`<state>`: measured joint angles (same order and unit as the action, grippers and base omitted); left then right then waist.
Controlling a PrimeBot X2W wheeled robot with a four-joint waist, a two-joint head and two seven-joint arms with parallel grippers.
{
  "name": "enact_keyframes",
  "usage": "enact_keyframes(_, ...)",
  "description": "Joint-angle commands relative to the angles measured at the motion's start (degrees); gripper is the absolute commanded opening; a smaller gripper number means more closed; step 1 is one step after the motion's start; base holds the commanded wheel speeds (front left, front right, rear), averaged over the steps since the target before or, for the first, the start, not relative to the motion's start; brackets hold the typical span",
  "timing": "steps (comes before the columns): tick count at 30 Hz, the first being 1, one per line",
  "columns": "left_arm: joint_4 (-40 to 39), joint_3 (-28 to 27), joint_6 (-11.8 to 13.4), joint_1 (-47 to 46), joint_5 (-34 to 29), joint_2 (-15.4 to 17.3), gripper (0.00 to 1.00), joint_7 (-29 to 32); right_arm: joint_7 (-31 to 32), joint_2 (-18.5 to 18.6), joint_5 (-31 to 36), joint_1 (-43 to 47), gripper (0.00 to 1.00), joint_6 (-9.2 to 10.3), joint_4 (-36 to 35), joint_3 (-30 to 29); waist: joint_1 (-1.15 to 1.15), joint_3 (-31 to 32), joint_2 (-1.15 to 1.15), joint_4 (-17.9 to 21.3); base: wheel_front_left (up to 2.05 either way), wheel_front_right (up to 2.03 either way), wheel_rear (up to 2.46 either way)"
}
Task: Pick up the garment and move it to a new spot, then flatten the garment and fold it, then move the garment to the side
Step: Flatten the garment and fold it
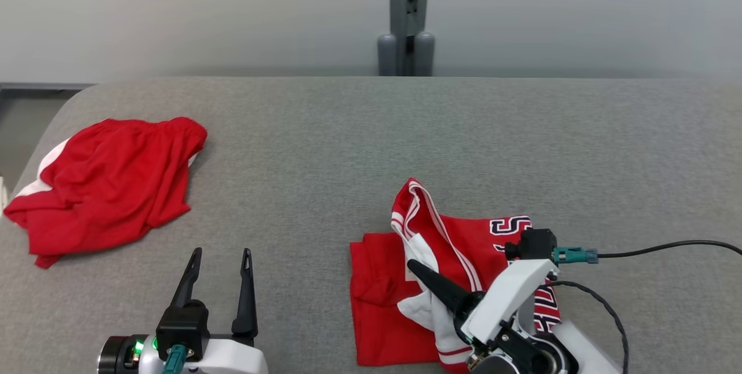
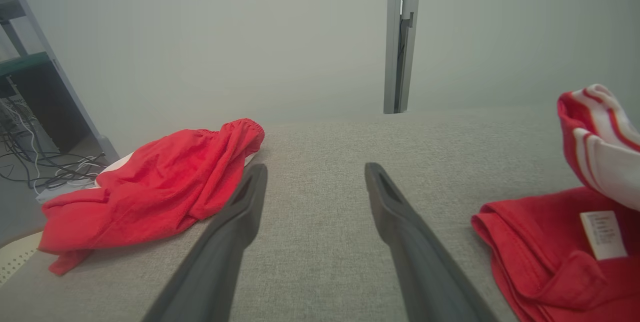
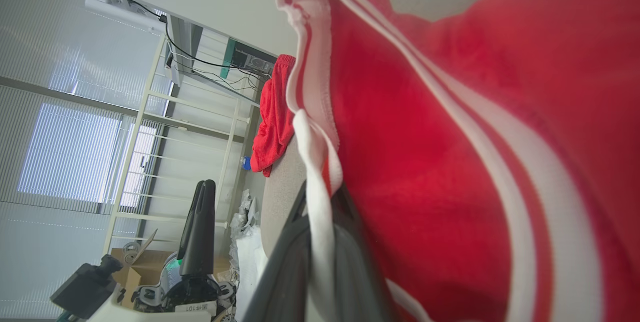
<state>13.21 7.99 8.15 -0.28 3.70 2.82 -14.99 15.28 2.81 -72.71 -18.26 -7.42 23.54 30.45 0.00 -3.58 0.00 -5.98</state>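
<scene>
1. Nearest, low on the right of the grey table [image 1: 348,148]: fingers of the right gripper [image 1: 413,264] pressed together, pinching the white strip [image 3: 312,162] of the garment [image 1: 382,287].
2. Right under and around those fingers: the garment, a red top, partly folded, close to the near table edge, with one part pulled up into a peak.
3. No clear long side to the garment; looks about as wide as deep, with the striped trim running away and a bit left.
4. Low on the left: the left gripper [image 1: 222,252], fingers spread wide, holding nothing, pointing away, with the garment well apart on its right side.
5. Nearer arm by far: the right one. Looks like part of the cloth is already lifted, with the rest still on the table.
6. Between the grippers and farther back: lots of bare table, good room for a new spot.
7. Out to the right: a black cable [image 1: 666,244] beside the arm; might catch on the cloth.
8. Far left: red shorts [image 1: 110,182] in a heap near the rounded table edge; best kept clear of.
9. Farthest back: a grey post [image 1: 408,14] behind the far edge.
</scene>
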Motion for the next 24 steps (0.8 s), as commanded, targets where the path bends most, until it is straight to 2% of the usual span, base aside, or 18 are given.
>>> enact_keyframes(1, 0.07, 0.10, 0.37, -0.29, 0.52, 0.18, 1.00, -0.20, -1.23, 0.25, -1.40, -1.52, 0.00, -0.13, 1.40, 1.55, 0.00, -0.72, 0.00, -1.90, 0.00, 0.00, 0.00)
enact_keyframes(6, 0.30, 0.88, 0.64, -0.42, 1.06, 0.17, 1.00, -0.20, -3.65, 0.27, -4.47, -4.03, 0.00, -0.14, 6.19, 5.60, 0.00, -1.33, 0.00, -4.52, 0.00, 0.00, 0.00)
enact_keyframes(16, 0.42, 1.97, 1.42, -0.88, 1.99, 0.17, 1.00, -0.20, -6.50, 0.33, -7.79, -7.27, 0.00, -0.13, 12.80, 11.88, 0.00, -2.25, 0.00, -7.27, 0.00, 0.00, 0.00)
enact_keyframes(17, 0.43, 2.08, 1.51, -0.92, 2.07, 0.17, 1.00, -0.20, -6.96, 0.30, -8.21, -7.58, 0.09, -0.13, 13.89, 12.20, 0.00, -2.31, 0.00, -7.39, 0.00, 0.00, 0.00)
enact_keyframes(18, 0.43, 2.16, 1.56, -0.94, 2.02, 0.19, 1.00, -0.20, -7.50, 0.35, -8.33, -8.03, 0.76, -0.13, 14.78, 12.59, 0.00, -2.37, 0.00, -7.46, 0.00, 0.00, 0.00)
enact_keyframes(19, 0.43, 2.21, 1.61, -0.98, 2.12, 0.18, 1.00, -0.20, -7.76, 0.35, -8.86, -8.47, 1.00, -0.13, 15.79, 13.01, 0.00, -2.41, 0.00, -7.50, 0.00, 0.00, 0.00)
enact_keyframes(24, 0.41, 1.85, 1.96, -0.94, 2.28, 0.18, 1.00, -0.20, -8.83, 0.42, -11.27, -10.68, 1.00, -0.13, 17.62, 15.71, 0.00, -2.32, 0.00, -6.93, 0.00, 0.00, 0.00)
